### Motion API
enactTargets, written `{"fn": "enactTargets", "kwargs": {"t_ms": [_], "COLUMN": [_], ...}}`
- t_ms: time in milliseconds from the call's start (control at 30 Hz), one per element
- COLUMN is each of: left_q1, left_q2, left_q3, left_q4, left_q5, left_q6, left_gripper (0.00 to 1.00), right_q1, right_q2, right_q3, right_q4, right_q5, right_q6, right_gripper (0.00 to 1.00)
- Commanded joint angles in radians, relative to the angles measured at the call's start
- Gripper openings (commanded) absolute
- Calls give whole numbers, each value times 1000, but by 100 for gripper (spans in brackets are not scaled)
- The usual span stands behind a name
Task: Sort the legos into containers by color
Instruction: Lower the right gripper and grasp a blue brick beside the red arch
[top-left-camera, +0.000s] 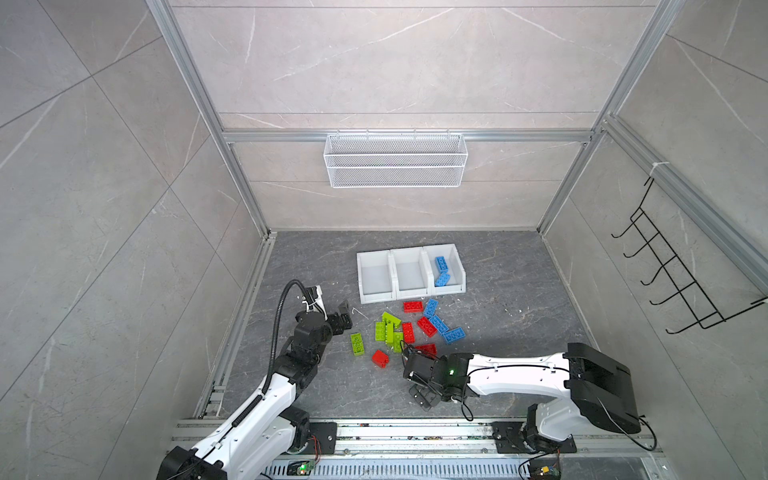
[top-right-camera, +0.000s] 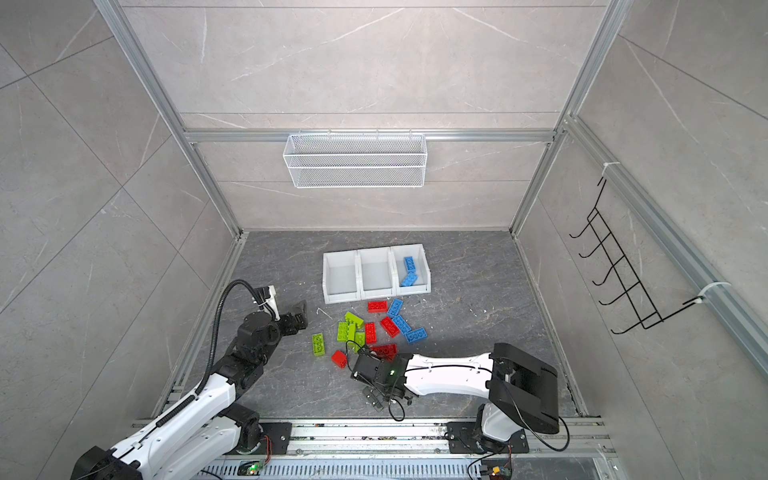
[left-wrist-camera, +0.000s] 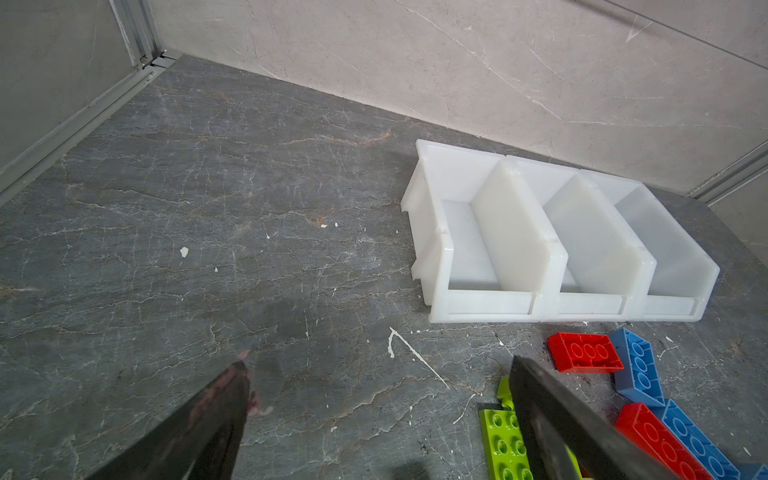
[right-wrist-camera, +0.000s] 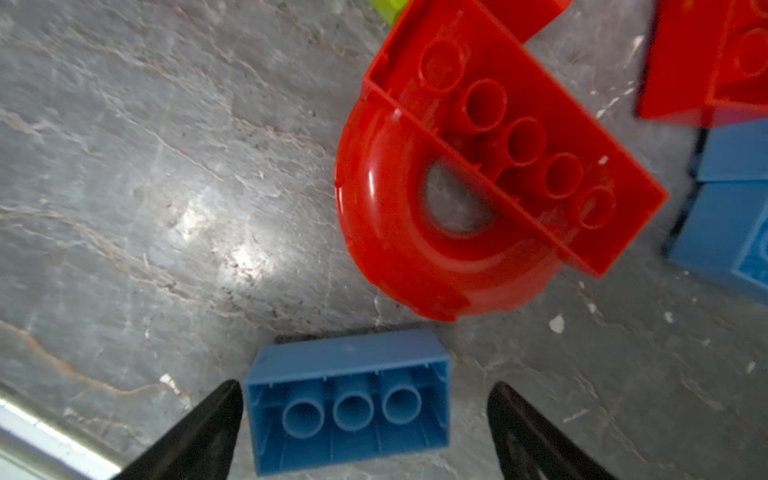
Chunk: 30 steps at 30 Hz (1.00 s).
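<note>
Loose red, lime green and blue legos (top-left-camera: 427, 326) lie in a pile on the dark floor in front of three joined white containers (top-left-camera: 390, 270). The rightmost bin holds two blue bricks (top-left-camera: 441, 272); the other two bins look empty. My right gripper (right-wrist-camera: 363, 388) points down at the pile's near edge, open, with a blue brick (right-wrist-camera: 349, 407) lying upside down between the fingers and a gap at one side. The red arch piece (right-wrist-camera: 415, 232) lies just beyond it. My left gripper (top-left-camera: 347, 318) hovers open left of the pile with nothing in it, near a green brick (left-wrist-camera: 503, 444).
A white wire mesh basket (top-left-camera: 395, 166) hangs on the back wall. A black hook rack (top-left-camera: 665, 282) is on the right wall. Aluminium rails (top-left-camera: 415, 432) run along the front edge. A single green brick (top-left-camera: 356, 344) and a small red one (top-left-camera: 380, 358) lie apart from the pile.
</note>
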Motion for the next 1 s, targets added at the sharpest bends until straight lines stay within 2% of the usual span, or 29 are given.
{"fn": "enactTargets", "kwargs": {"t_ms": [0, 267, 433, 700, 967], "left_q1": [2, 3, 2, 3, 3], "left_q2": [-14, -11, -19, -19, -14], "left_q3": [37, 40, 37, 37, 36], "left_q4": [18, 18, 16, 17, 24], "left_q5": [-1, 4, 1, 3, 14], "left_q6": [5, 4, 5, 6, 7], "left_gripper": [99, 99, 99, 99, 99], "right_q1": [-3, -31, -31, -31, -28], "right_q2": [19, 22, 25, -28, -7], "right_q3": [5, -17, -4, -29, -34], "right_q4": [30, 82, 44, 12, 33], "right_q5": [-10, -48, -43, -57, -69], "right_q6": [37, 28, 41, 73, 69], "right_gripper": [88, 80, 73, 74, 77]}}
